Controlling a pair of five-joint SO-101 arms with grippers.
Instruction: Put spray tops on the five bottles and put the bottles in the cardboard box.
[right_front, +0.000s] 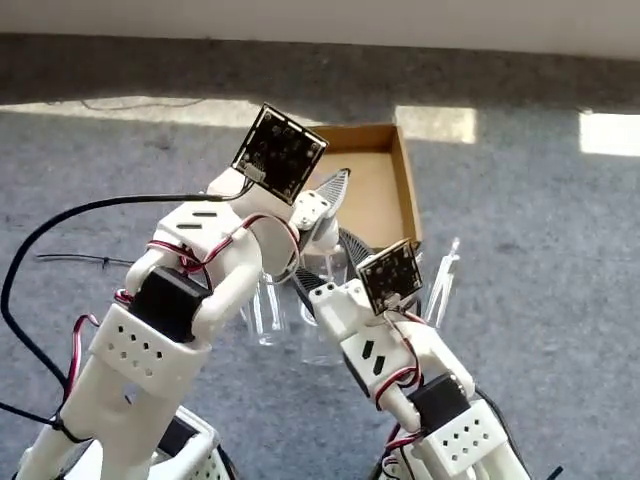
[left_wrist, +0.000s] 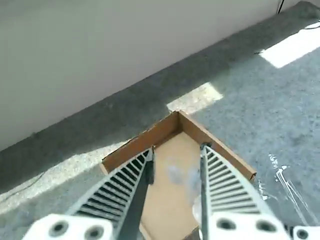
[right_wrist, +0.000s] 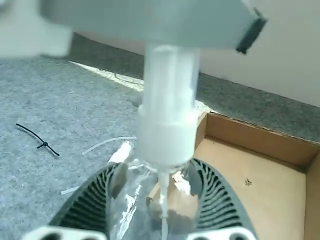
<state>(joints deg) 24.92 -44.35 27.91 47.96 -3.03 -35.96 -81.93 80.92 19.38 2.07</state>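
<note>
Left end effector hangs above the near edge of the box, fingers partly open, nothing solid between them. In the high view it sits just above the held bottle. Two spare bottles stand on the table below the left arm, no tops that can be made out.

Right end effector is closed on the bottle, which is upright with its long axis vertical. A spray top sits on the neck with its tube running down inside. A grey part touches the cap from above, probably the left end effector; not certain.

The box lies just beyond the bottle, so the right arm is nearer for the drop. The box floor in view holds no bottle. A loose top lies on the table right of the right arm.
</note>
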